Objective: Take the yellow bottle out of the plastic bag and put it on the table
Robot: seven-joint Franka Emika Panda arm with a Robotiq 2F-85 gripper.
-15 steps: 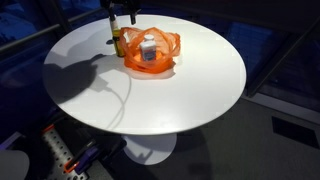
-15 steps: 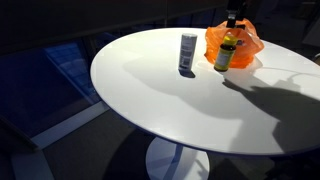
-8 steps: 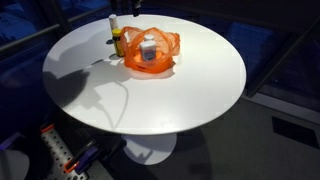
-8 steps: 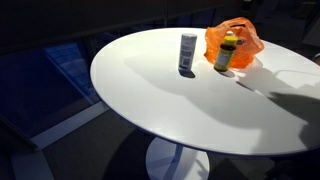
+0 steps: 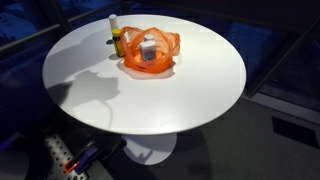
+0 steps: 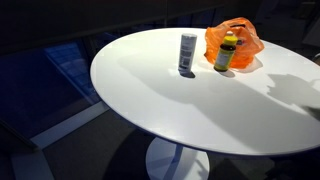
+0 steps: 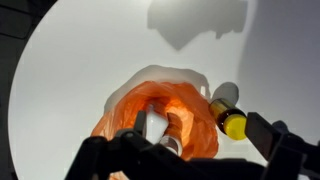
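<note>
The yellow bottle (image 5: 114, 35) stands upright on the round white table (image 5: 200, 95), just beside the orange plastic bag (image 5: 160, 62). Both show in both exterior views, the bottle (image 6: 226, 52) left of the bag in the first and in front of it in the second (image 6: 240, 36). In the wrist view the bottle (image 7: 229, 117) lies right of the bag (image 7: 185, 120), seen from above. My gripper (image 7: 200, 130) shows only in the wrist view, open and empty, high above the bag and bottle. It is out of both exterior views.
A white-and-grey canister (image 6: 187, 52) stands on the table close to the bag; it also shows against the bag (image 5: 149, 50). The table edge (image 6: 110, 95) drops to a dark floor. Cables and gear (image 5: 70, 160) lie below.
The gripper has lifted away from the yellow bottle and left both exterior views. Its shadow has slid across the table. The bottle stays upright beside the bag.
</note>
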